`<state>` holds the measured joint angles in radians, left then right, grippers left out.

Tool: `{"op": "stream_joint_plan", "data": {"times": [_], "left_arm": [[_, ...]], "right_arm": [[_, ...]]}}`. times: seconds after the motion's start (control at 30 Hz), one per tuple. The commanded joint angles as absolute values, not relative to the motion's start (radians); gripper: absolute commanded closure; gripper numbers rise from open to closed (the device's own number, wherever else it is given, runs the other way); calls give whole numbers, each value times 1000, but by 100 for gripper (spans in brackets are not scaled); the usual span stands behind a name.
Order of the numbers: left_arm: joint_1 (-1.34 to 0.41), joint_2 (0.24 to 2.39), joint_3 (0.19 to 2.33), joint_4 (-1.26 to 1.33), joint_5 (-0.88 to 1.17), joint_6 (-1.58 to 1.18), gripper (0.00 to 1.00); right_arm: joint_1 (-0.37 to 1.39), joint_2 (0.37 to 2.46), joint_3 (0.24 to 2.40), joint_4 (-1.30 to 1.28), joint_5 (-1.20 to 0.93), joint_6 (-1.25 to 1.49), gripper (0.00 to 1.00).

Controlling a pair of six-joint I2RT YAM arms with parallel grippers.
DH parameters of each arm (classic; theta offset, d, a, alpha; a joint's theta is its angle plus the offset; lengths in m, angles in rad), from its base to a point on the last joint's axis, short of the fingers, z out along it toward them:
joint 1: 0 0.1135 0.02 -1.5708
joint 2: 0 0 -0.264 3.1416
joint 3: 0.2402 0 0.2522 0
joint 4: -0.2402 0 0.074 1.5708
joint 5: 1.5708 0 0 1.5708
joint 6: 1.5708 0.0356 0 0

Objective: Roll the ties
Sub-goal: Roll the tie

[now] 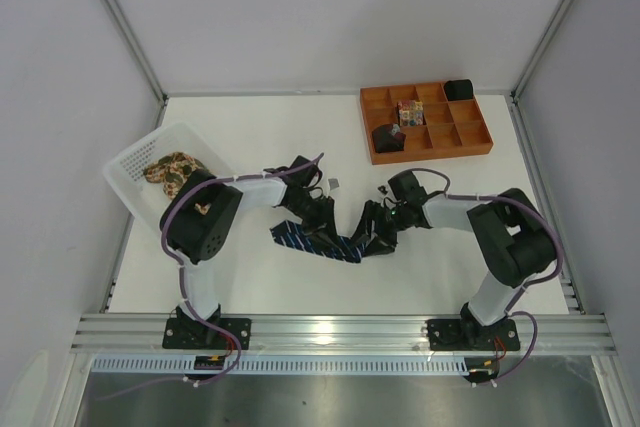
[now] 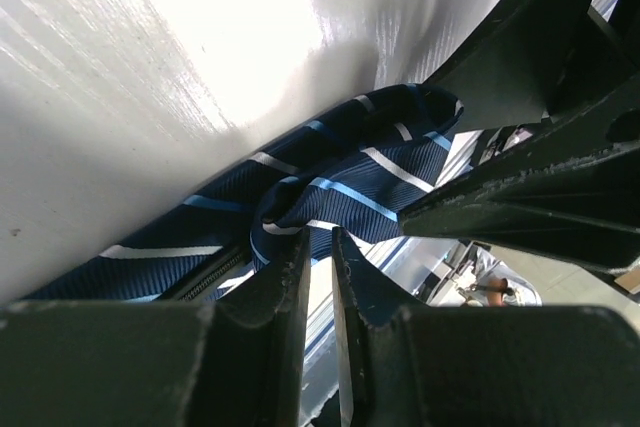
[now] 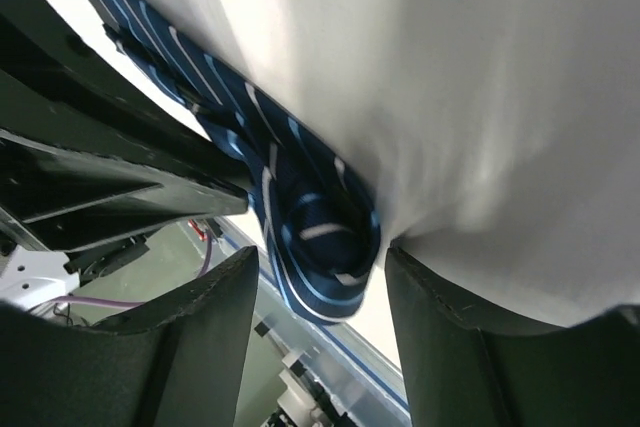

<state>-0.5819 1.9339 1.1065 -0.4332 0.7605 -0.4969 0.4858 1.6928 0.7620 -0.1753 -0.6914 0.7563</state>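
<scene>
Subject: navy tie (image 1: 305, 241), flat on the table just to 6 o'clock of centre. There is a coil at its 3 o'clock end, and the loose length runs toward 9 o'clock. Woven cloth, faint sheen, pale diagonal stripes; probably slippery.

The right tool (image 3: 320, 257) stands wide, flanking the coil; contact unclear. The left tool (image 2: 320, 242) is narrow, seemingly nipping a raised fold.

Risk: the coil is loose and off-round. Slack from the left could let it spring open or telescope sideways.

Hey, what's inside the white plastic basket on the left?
A tan floral-print fabric necktie lies bunched inside the white perforated plastic basket. The left arm covers the basket's near corner with its black body, so anything there cannot be seen.
</scene>
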Motion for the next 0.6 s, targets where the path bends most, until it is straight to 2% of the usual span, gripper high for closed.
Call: {"op": "stream_joint_plan", "data": {"times": [0.0,0.33,0.57], "left_arm": [[-571,1947,1091,-411,746,-459,80],[-563,1942,1065,-393,747,-459,80],[-569,1944,1048,-383,750,-462,80]], "right_arm": [[509,1739,795,-132,-681,755,41],[526,1772,810,-143,-676,750,48],[532,1770,844,-199,-673,733,57]]}}
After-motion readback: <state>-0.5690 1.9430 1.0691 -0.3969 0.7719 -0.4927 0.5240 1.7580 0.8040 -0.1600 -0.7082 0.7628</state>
